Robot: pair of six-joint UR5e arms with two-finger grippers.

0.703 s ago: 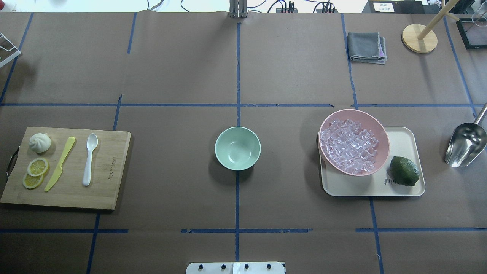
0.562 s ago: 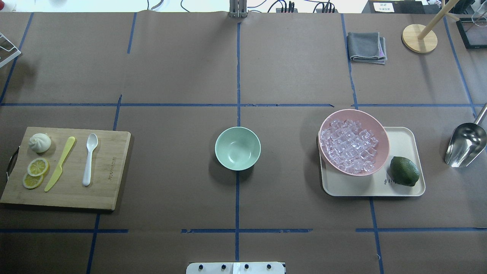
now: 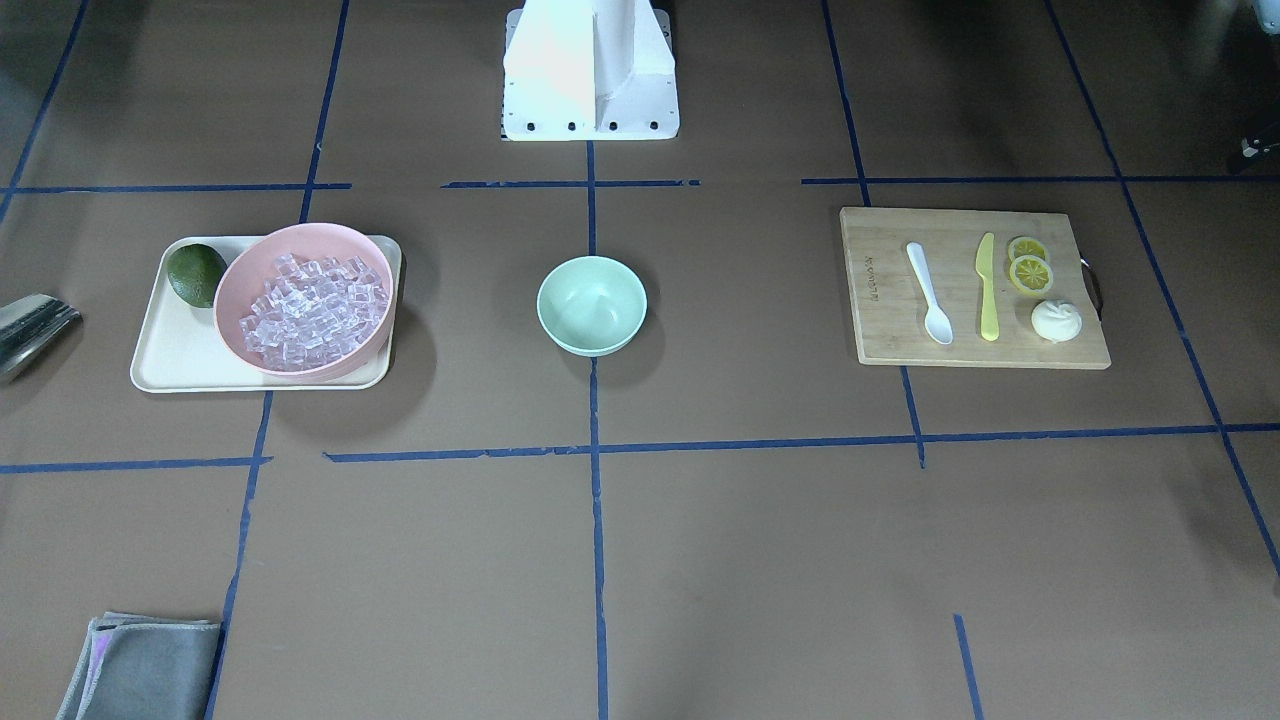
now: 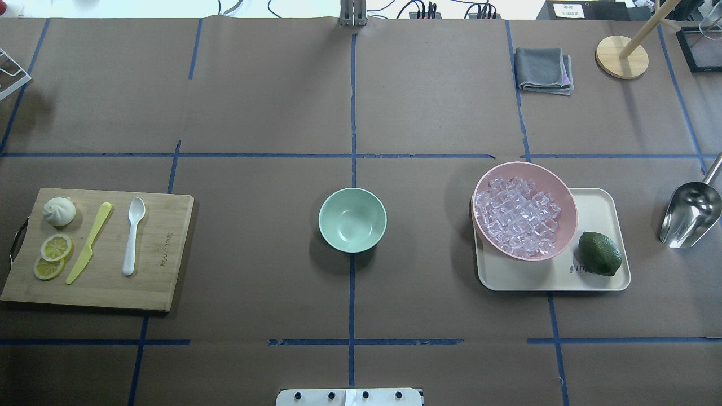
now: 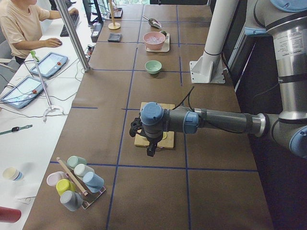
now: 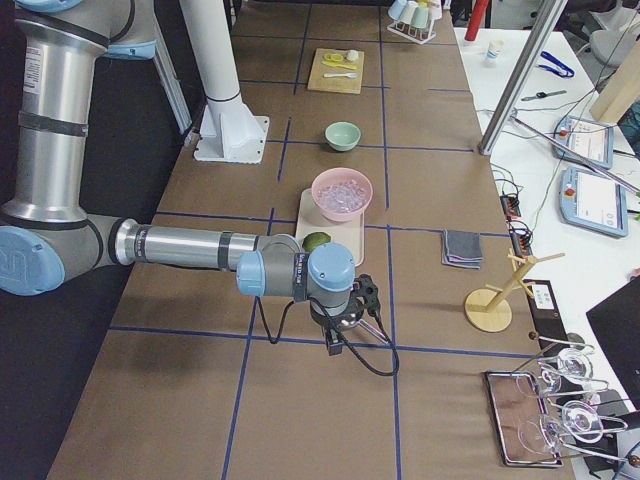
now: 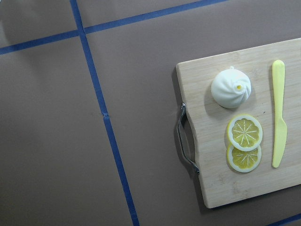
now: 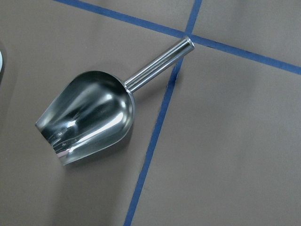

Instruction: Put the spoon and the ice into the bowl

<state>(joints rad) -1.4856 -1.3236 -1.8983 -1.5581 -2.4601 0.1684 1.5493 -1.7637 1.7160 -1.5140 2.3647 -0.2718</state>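
A brown paper-covered table marked with blue tape lines, seen from above and from both ends.

The mint-green bowl (image 4: 352,223) sits at the centre of the table, upright and empty. The white spoon (image 4: 133,235) lies flat on a wooden board (image 4: 158,254) on the robot's left, well apart from the bowl, with its scoop pointing away from the robot. Beside it on the board lie a yellow knife (image 4: 89,242), two lemon slices (image 4: 56,247) and a white bun (image 4: 59,211). The ice (image 4: 518,217), a heap of clear cubes, fills a pink bowl (image 4: 555,183) on the robot's right. That pink bowl rests on a cream tray (image 4: 598,206) next to a dark green lime (image 4: 599,254). A steel scoop (image 4: 691,217) lies on the table just past the tray, empty, its handle pointing away from the robot. A folded grey cloth (image 4: 542,69) lies at the far side.

The left gripper (image 5: 150,150) hangs above the board's outer end and points down; its wrist camera looks onto the bun, lemon slices and knife. The right gripper (image 6: 333,342) hangs over the table beyond the tray and points down; its wrist camera looks straight onto the scoop. Both claws show only in the end views, small and dark. How far either is open cannot be told, and no object is visible in either.
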